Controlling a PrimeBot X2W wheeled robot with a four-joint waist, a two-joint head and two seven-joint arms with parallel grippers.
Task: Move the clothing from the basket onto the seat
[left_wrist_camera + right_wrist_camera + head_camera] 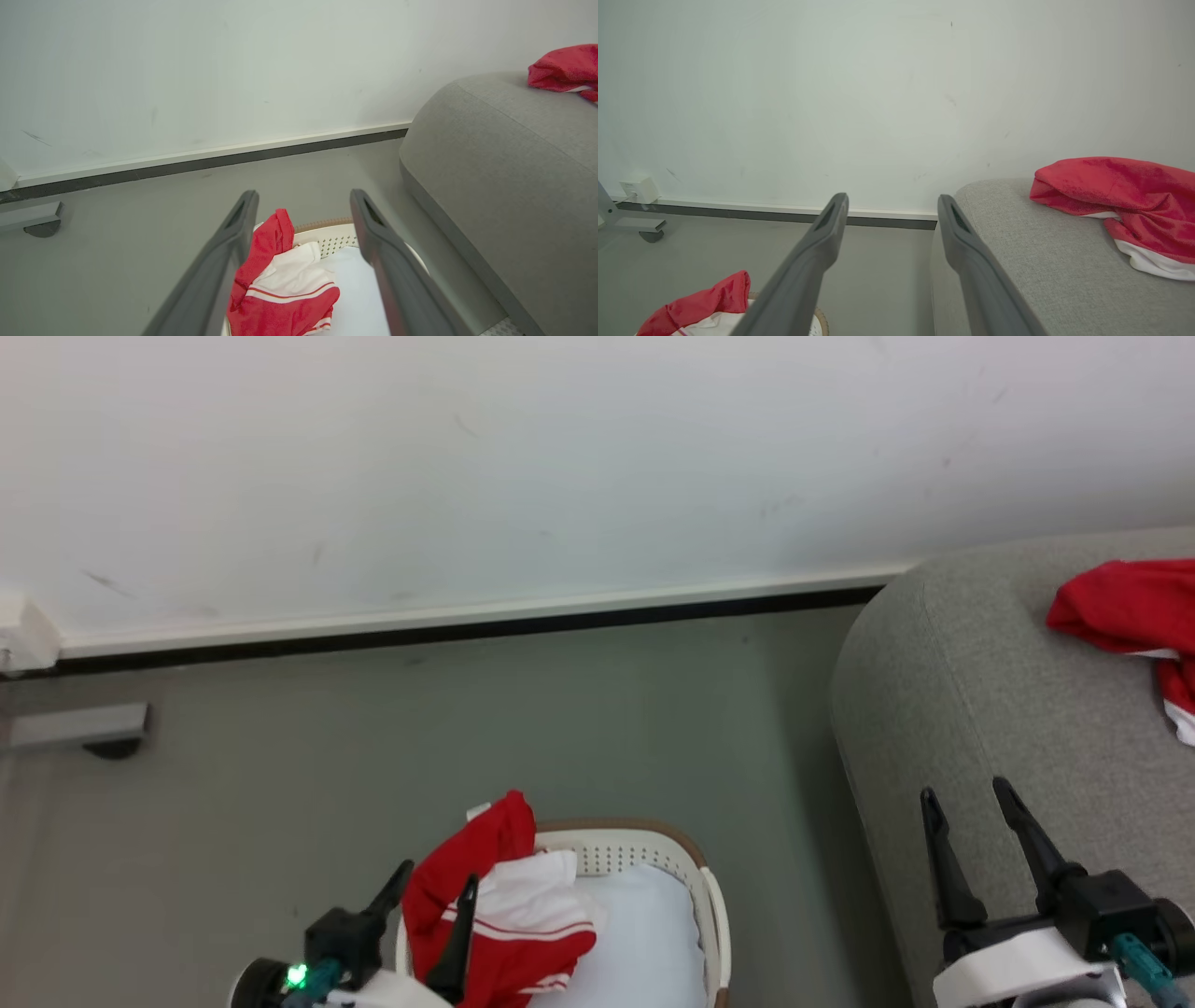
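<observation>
Likely limp and light, clothing point(523, 947) in the basket point(616, 854) suits the open left end effector point(434, 905) pinching its raised fold.

We saw a soft bright red sports garment point(485, 905) with a white panel and thin red-and-white stripe trim in the oval white plastic laundry basket point(611, 854), which had rows of small holes and a brown rim. The smooth pad point(644, 933) there was pale white-blue. A second crumpled red garment point(1120, 602), edged in white, was on the large light grey woven-fabric seat point(990, 709). The plain white wall point(560, 457) bore faint dark scuffs, and its skirting strip point(467, 625) was white over black. The smooth floor point(467, 728) was dull grey-green. The left gripper point(439, 875) and right gripper point(963, 791) had black fingers; the left one showed a green light.
</observation>
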